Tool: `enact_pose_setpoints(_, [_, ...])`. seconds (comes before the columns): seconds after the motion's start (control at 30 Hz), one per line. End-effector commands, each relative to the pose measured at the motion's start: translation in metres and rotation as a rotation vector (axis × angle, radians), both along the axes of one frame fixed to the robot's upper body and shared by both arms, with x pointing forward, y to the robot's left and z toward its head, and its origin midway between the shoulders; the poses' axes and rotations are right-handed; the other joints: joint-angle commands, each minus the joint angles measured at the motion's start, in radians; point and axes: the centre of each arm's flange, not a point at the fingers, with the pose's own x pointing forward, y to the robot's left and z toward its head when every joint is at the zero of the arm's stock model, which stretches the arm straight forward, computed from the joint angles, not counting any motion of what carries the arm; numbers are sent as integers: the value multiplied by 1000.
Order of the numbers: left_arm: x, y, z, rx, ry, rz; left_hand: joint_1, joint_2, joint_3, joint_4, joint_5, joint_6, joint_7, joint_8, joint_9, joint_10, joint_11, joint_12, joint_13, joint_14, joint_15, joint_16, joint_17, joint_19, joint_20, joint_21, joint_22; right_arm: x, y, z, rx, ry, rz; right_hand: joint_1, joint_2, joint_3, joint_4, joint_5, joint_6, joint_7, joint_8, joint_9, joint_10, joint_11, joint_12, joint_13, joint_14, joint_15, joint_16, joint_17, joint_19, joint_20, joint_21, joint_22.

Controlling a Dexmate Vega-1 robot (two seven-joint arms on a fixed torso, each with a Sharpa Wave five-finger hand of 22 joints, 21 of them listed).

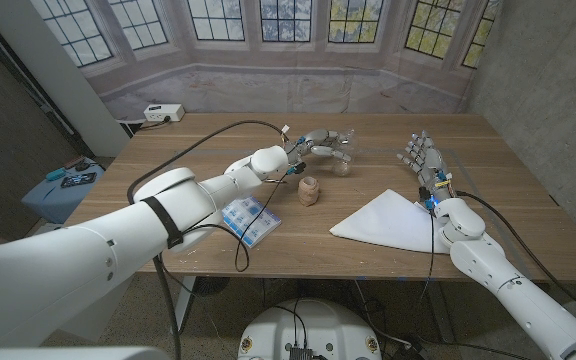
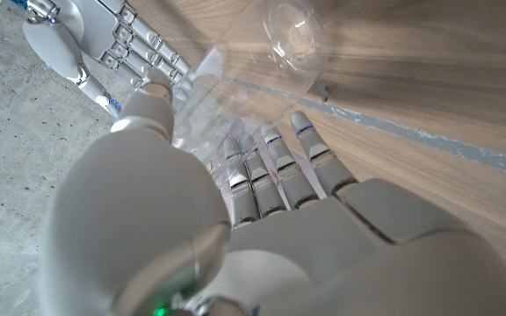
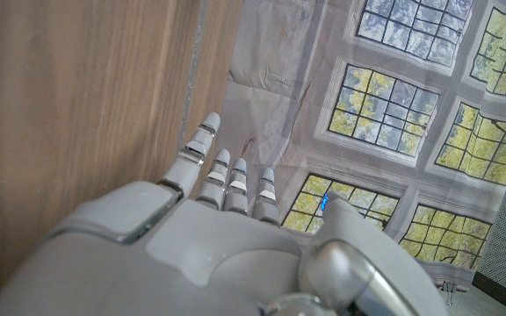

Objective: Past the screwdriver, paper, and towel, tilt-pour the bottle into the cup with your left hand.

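We see our left hand (image 1: 320, 143) gripping the clear bottle (image 2: 235, 79), with its rounded lower end showing below the fingers. The bottle is see-through, so its outline and contents are hard to make out. Our right hand (image 1: 423, 156) stands apart, fingers spread, holding nothing.

The left hand (image 1: 320, 146) covered most of the clear bottle (image 1: 330, 142), so its neck could not be made out. The bottle's lower end was too transparent to show any contents. In the left wrist view the bottle (image 2: 262, 53) was blurred and its outline unclear.
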Motion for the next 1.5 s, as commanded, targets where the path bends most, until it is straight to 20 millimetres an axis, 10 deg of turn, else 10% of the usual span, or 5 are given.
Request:
enact_pose_setpoints(0.03, [-4, 3, 2, -6, -29, -22, 8, 21, -8, 1, 4, 21, -6, 8, 4, 6, 1, 3, 7, 9, 1, 11, 4, 10, -5, 3, 5, 0, -2, -1, -3, 4, 5, -1, 9, 8, -3, -3, 7, 3, 3, 1, 6, 3, 4, 2, 11, 0, 5, -1, 7, 0, -3, 2])
enact_pose_setpoints(1.5, [-17, 37, 34, 88, -169, -67, 13, 48, -16, 8, 11, 35, 7, 14, 7, 16, 4, -5, 25, 9, 7, 6, 8, -1, -2, 1, 6, 22, 8, 23, -61, 6, 55, -4, 8, 15, -6, -5, 7, 4, 1, 1, 6, 3, 3, 2, 12, 1, 5, -1, 9, 1, -3, 2])
